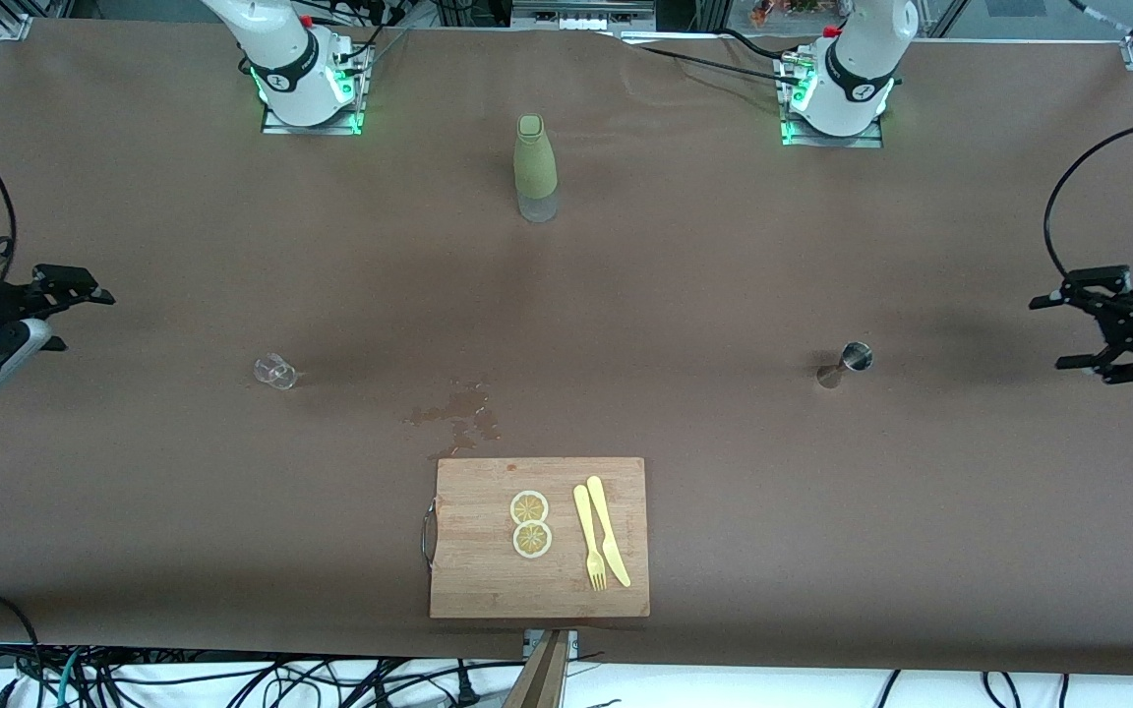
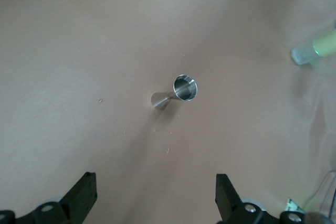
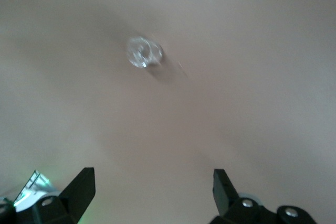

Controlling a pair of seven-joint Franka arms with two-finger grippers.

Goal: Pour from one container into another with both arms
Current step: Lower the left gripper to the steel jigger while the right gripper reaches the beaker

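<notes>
Nothing is grasped; pouring has not begun, and both pick-ups and the pour remain. The right gripper (image 1: 85,305) hangs released, fingers apart, over the right arm's end of the table (image 1: 134,511). The small glass (image 1: 276,371) stands upright near it. The green bottle (image 1: 535,167) stands upright between the arm bases, its long axis vertical and neck upward. The steel jigger (image 1: 847,363) stands upright, mouth upward. The left gripper (image 1: 1083,329) hangs released over the left arm's end.
</notes>
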